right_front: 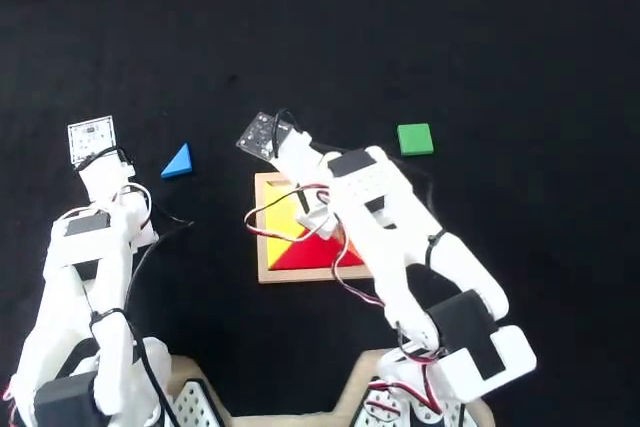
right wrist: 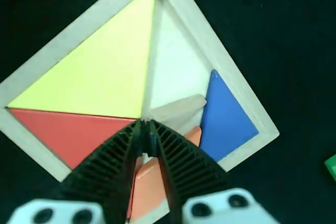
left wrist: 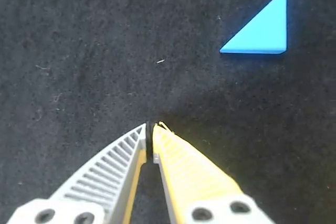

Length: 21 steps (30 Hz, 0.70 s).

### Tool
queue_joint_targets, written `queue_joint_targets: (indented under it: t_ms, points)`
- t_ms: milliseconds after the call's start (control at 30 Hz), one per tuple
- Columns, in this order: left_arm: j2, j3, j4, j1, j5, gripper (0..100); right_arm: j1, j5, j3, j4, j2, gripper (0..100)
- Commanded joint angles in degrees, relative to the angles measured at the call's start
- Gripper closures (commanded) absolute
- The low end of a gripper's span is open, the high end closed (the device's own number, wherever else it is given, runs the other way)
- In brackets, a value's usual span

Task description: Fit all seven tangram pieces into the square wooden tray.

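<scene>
Two claws pinched shut, both empty. Beneath right claw (right wrist: pixel 147 129): orange flat piece (right wrist: pixel 147 184) in square wooden tray (right wrist: pixel 79 34). Pale tilted piece (right wrist: pixel 178 109) just ahead. Likely step: seating these flat. Next: fetch green square block (right_front: pixel 414 138), well aside. Sky-blue triangular piece (left wrist: pixel 262 30) ahead of left claw (left wrist: pixel 151 129).

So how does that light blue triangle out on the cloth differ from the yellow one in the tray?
The yellow triangle is far bigger than the light blue triangle. The yellow triangle already lies inside the wooden tray; the light blue triangle lies loose on the black cloth, away from it. Both are flat triangles.
</scene>
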State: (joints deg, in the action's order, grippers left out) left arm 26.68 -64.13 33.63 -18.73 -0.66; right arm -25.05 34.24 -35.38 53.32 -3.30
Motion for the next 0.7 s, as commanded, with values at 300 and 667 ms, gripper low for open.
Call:
queue_joint_targets:
  t_ms: [300,667]
  points:
    - [1.0,0.2,-0.8,0.5,-0.2,97,-1.5,-0.5,4.3,-4.7,0.8,98.8]
    - [1.0,0.2,-0.8,0.3,-0.2,97,-0.7,-3.1,8.5,-9.4,12.3,98.8]
